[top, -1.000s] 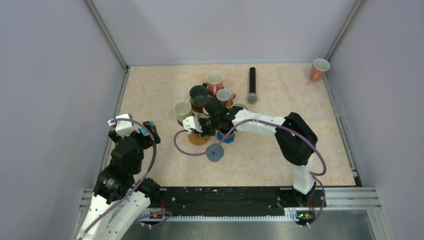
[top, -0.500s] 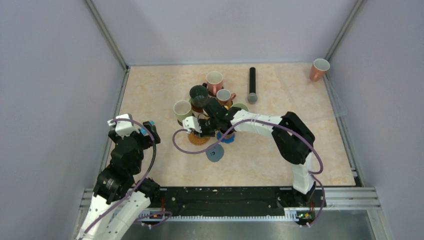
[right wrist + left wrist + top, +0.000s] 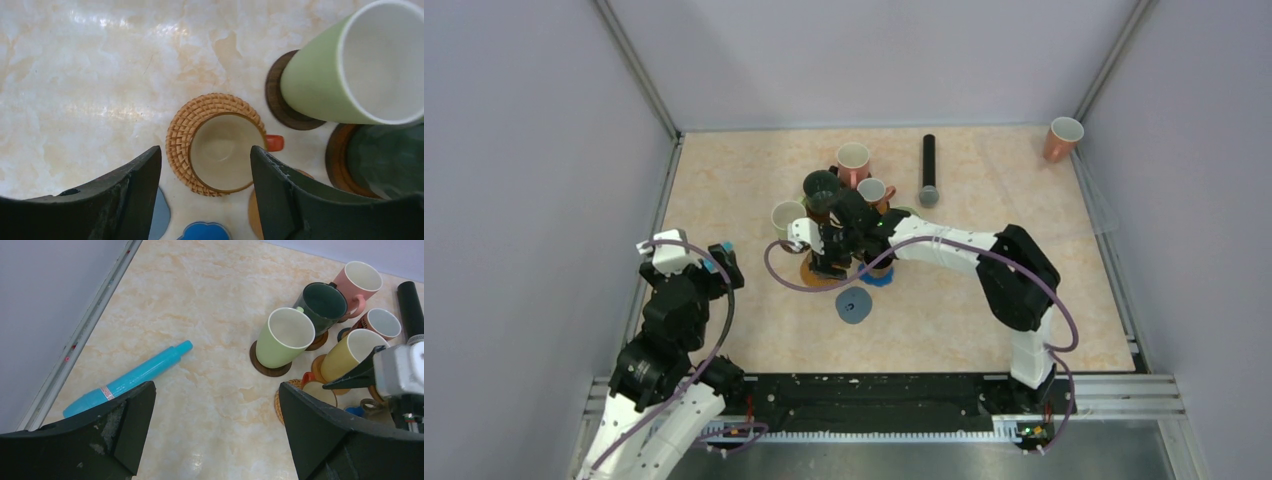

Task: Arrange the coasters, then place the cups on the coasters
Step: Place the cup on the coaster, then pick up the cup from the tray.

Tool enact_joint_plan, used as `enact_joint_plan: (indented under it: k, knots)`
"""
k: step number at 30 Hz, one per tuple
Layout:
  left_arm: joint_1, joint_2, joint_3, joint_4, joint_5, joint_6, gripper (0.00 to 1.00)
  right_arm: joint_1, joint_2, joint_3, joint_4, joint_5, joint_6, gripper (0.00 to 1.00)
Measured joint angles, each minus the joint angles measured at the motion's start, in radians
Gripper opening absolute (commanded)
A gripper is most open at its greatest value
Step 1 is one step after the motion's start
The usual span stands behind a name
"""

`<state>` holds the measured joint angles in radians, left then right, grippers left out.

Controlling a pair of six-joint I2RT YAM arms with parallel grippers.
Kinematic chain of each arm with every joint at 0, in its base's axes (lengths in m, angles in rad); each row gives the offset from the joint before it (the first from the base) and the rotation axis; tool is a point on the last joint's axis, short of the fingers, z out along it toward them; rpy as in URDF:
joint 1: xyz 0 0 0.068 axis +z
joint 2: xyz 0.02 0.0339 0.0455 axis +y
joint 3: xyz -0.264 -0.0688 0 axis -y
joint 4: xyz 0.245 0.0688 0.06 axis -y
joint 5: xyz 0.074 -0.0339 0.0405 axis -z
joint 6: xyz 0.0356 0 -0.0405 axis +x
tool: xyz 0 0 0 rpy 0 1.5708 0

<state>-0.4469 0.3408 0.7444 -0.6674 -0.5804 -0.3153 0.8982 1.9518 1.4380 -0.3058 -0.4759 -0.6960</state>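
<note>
My right gripper (image 3: 205,150) is open directly above a small orange cup (image 3: 222,156), which stands on a woven tan coaster (image 3: 182,130); its fingers flank the cup without touching it. Just beyond are a pale green cup (image 3: 350,75) on a dark brown coaster (image 3: 278,102) and a dark green cup (image 3: 390,165) on a brown coaster (image 3: 336,160). Pink (image 3: 357,282), yellow (image 3: 350,352) and small brown (image 3: 382,325) cups cluster there too. Blue flower (image 3: 205,232) and orange (image 3: 253,210) coasters hold cups; a grey-blue one lies bare. My left gripper (image 3: 216,390) hangs open and empty over bare table.
A teal pen (image 3: 135,377) lies near the left wall rail. A long black cylinder (image 3: 929,170) lies behind the cup cluster. One orange-pink cup (image 3: 1062,138) stands alone in the far right corner. My right arm (image 3: 944,248) reaches across the table's middle.
My right gripper has gone from shut to open, letting go of the small orange cup on the woven coaster. The left arm has not moved.
</note>
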Motion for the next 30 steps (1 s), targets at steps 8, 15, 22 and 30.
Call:
enact_joint_plan:
  k: [8, 15, 22, 30]
  knots:
    - [0.000, -0.011, 0.000, 0.000, 0.013, 0.000, 0.99, -0.077, -0.145, 0.000, 0.135, 0.095, 0.153, 0.74]
    - [0.000, 0.005, 0.000, 0.000, 0.026, 0.000, 0.99, -0.205, -0.220, -0.003, 0.282, 0.366, 0.208, 0.75]
    - [0.000, 0.009, 0.000, 0.000, 0.026, 0.000, 0.99, -0.436, -0.162, 0.096, 0.280, 0.597, 0.296, 0.75]
    - [0.000, 0.038, 0.000, 0.001, 0.042, 0.000, 0.99, -0.687, -0.023, 0.257, 0.253, 0.802, 0.358, 0.75]
